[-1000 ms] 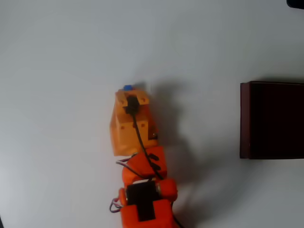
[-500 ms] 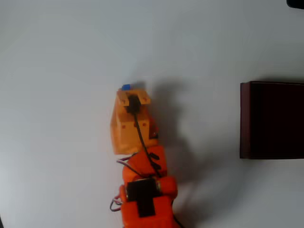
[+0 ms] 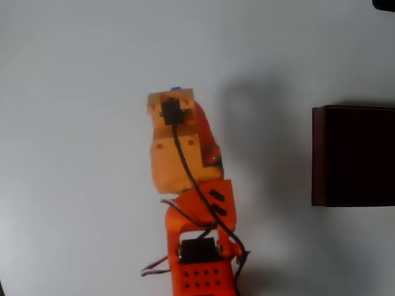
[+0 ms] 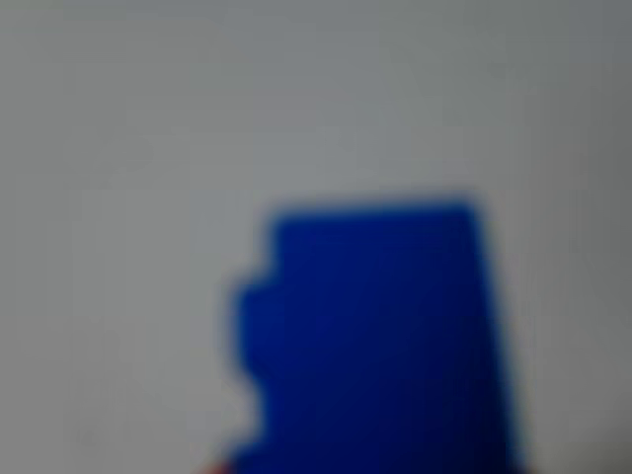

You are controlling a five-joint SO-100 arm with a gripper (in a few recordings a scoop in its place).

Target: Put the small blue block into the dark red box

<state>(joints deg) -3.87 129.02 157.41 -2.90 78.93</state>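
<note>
My orange gripper (image 3: 175,94) is tilted well away from straight down over the white table, left of centre in the overhead view. Its fingers are hidden under the wrist. A sliver of the small blue block (image 3: 176,89) peeks out at the gripper's top edge and travels with it, so the gripper is shut on it. In the wrist view the small blue block (image 4: 375,336) looms large and blurred in the lower middle, against the pale table. The dark red box (image 3: 316,154) lies at the right edge of the overhead view, well apart from the gripper, with its near-black inside open to the top.
The arm's orange base (image 3: 200,271) stands at the bottom centre of the overhead view. A dark object (image 3: 384,4) cuts the top right corner. White tabletop (image 3: 271,160) stretches between the gripper and the box.
The gripper has risen and shifted up and slightly right in the overhead view, with the blue block going along. Its shadow has slid away to the right.
</note>
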